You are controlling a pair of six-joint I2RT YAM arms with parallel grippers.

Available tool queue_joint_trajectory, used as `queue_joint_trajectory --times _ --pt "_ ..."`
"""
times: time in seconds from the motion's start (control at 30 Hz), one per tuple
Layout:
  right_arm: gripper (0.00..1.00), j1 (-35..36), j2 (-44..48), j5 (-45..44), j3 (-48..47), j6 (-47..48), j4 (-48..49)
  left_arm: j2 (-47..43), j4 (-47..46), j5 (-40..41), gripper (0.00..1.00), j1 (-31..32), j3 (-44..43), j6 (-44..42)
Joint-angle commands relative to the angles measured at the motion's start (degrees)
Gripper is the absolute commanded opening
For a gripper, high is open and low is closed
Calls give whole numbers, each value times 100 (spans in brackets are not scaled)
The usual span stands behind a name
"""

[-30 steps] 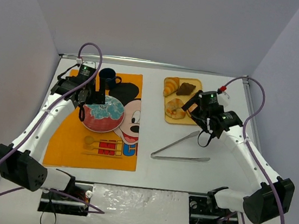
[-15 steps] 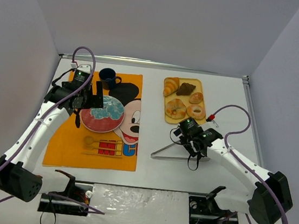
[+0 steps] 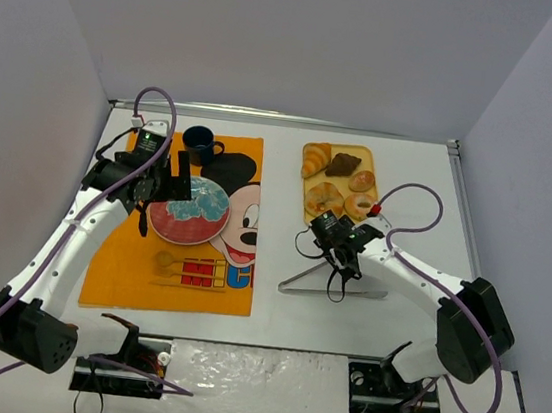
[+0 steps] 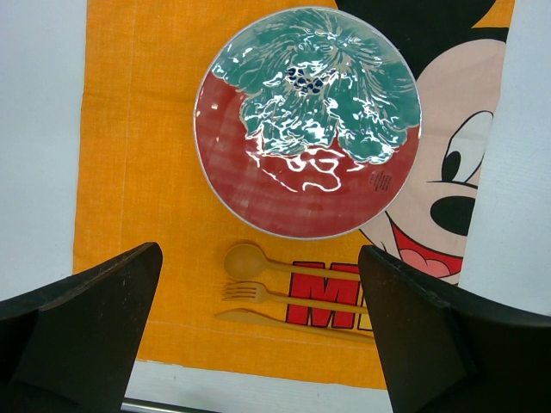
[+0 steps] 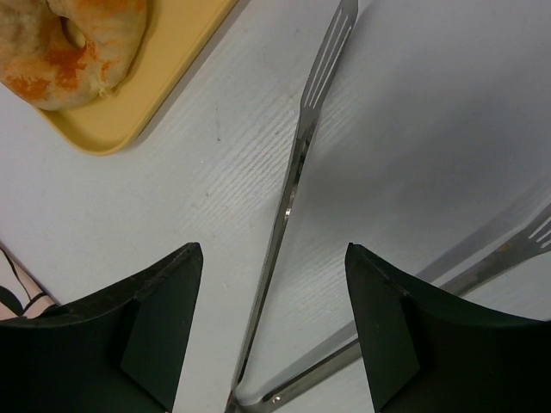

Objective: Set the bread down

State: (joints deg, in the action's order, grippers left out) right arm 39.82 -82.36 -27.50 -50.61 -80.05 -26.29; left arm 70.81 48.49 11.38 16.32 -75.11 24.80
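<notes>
A white table [image 3: 363, 318] sits inside pale walls. In the upper middle of the overhead view, a yellow tray [image 3: 361, 156] carries the bread [image 3: 314, 158] in its upper-left corner, just beside a dark chocolate pastry [image 3: 344, 164], with ring doughnuts [image 3: 324, 199] lower on the tray. The right gripper [image 3: 336, 257] hangs just below the tray over metal tongs [image 5: 297, 163]. Its jaws are spread wide and empty, and in the wrist view one tong arm runs between them. At the left of the frame, the left gripper [image 4: 258, 275] is also wide apart and holds nothing. It hangs at the edge of a red and green plate [image 4: 225, 172] on an orange placemat [image 3: 119, 258], and a blue cup [image 3: 201, 140] stands at the mat's top edge.
</notes>
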Motion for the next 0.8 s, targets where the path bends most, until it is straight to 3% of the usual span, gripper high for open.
queue_joint_trajectory --times 0.0,0.77 --pt "64 55 -351 -478 -364 53 73 -49 -215 40 97 -41 -250 58" --pt "54 202 -1368 -475 -387 172 97 -102 -191 207 97 -50 -65 -80"
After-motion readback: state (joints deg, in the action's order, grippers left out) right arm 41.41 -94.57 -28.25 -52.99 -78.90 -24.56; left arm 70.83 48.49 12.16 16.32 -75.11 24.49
